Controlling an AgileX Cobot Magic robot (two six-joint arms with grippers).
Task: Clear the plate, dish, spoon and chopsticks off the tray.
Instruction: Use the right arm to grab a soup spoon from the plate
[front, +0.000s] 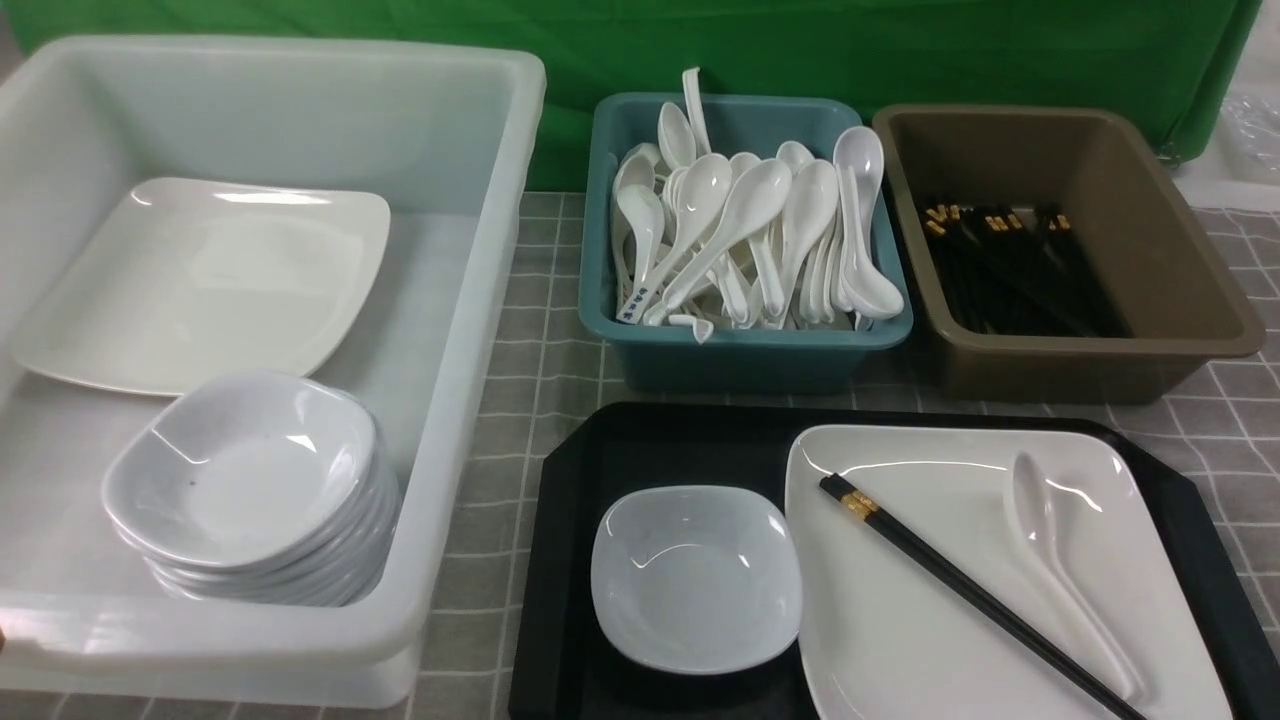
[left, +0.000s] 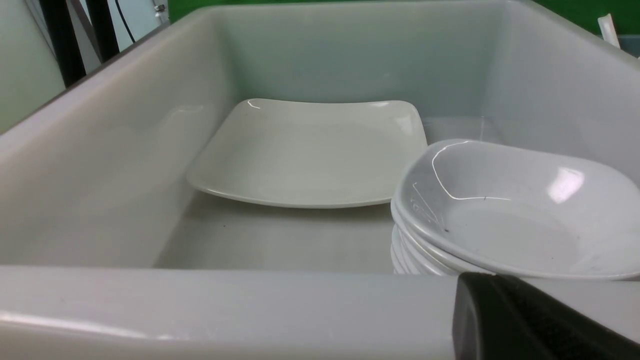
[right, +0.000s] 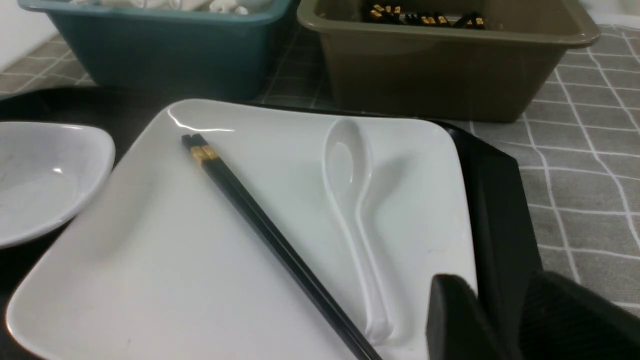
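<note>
All 4 pieces sit on the tray (front: 570, 560), at the near right of the bench (front: 540, 330); nothing is cleared yet. The plate (front: 930, 640) fills the tray's right part. The dish (front: 695, 580) sits on its left part, at the plate's edge, perhaps touching. The chopsticks (front: 960, 585) lie slantwise on the plate with the gold band far left. The spoon (front: 1060, 560) lies to their right, its bowl at the far end.

The right claw (right: 500, 305) hangs low at the plate's near right corner, fingers apart, gripping nothing. Only 1 finger of the left claw (left: 520, 320) shows, by the tub's near wall; that claw is closed.

I judge the 2 loose pieces should go first, since lifting the plate would spill them. Pinch both chopsticks as 1 pair. Their thin ends nearly meet the spoon handle, so the fingers must avoid catching both. The glossy plate will probably let them slide.

The tub (front: 470, 300) at left holds a second plate (front: 200, 280) and stacked dishes (front: 250, 480). Beyond the tray, the brown bin (front: 1180, 260) holds chopsticks. The teal bin (front: 740, 350) is heaped with spoons above its rim, so another may slip off. Each carry must clear these walls.
</note>
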